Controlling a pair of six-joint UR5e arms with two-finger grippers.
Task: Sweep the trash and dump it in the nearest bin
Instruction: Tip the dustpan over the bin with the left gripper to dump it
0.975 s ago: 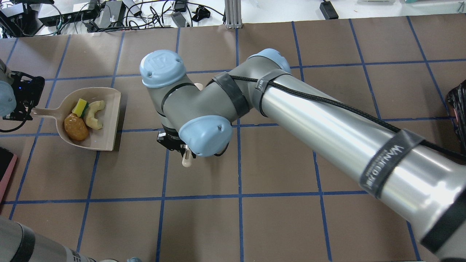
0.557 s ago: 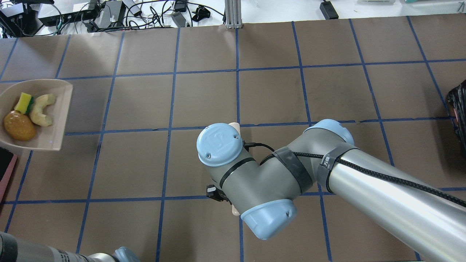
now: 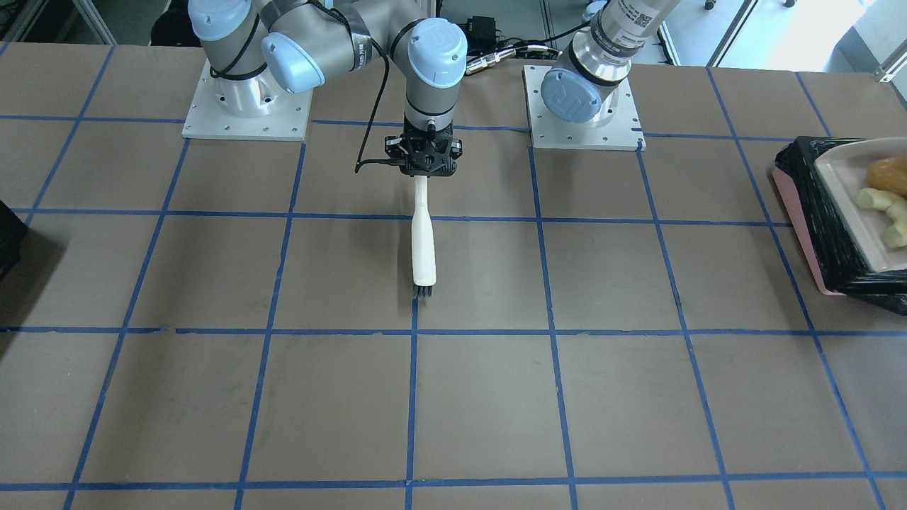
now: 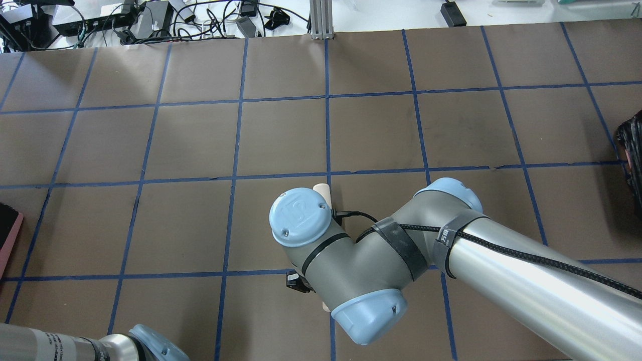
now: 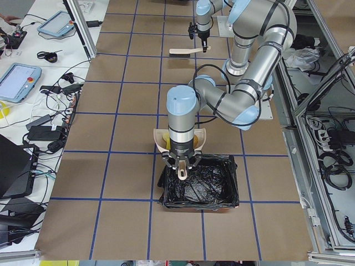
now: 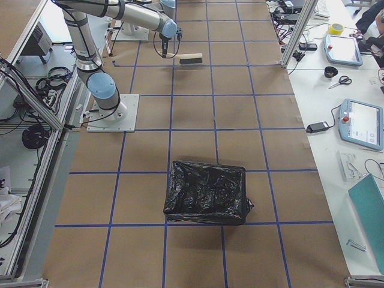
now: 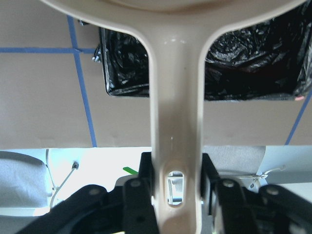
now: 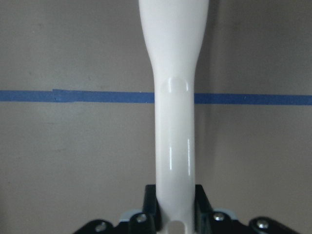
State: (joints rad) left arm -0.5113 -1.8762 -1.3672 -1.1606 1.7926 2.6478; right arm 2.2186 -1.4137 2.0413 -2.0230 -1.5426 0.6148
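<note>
My left gripper (image 7: 176,183) is shut on the handle of the white dustpan (image 3: 840,185) and holds the pan over the pink bin (image 3: 797,234) with the black bag (image 7: 243,68). In the pan lie the golden-brown lump (image 3: 891,176) and pale yellow-green squash pieces (image 3: 882,207). The exterior left view shows this gripper (image 5: 182,166) above the bin's (image 5: 199,188) rim. My right gripper (image 3: 423,166) is shut on the white brush (image 3: 424,244), whose bristles rest on the table near the middle. The right wrist view shows the brush handle (image 8: 175,97) held between the jaws.
A second bin (image 6: 207,192) wrapped in a black bag stands at the table's other end, on my right; it shows at the overhead view's right edge (image 4: 633,165). The right arm's elbow (image 4: 361,260) hangs over the near middle of the table.
The left gripper carried the dustpan with the trash leftward, out of the overhead view. The right arm drew back toward the robot with the brush, then barely moved.
</note>
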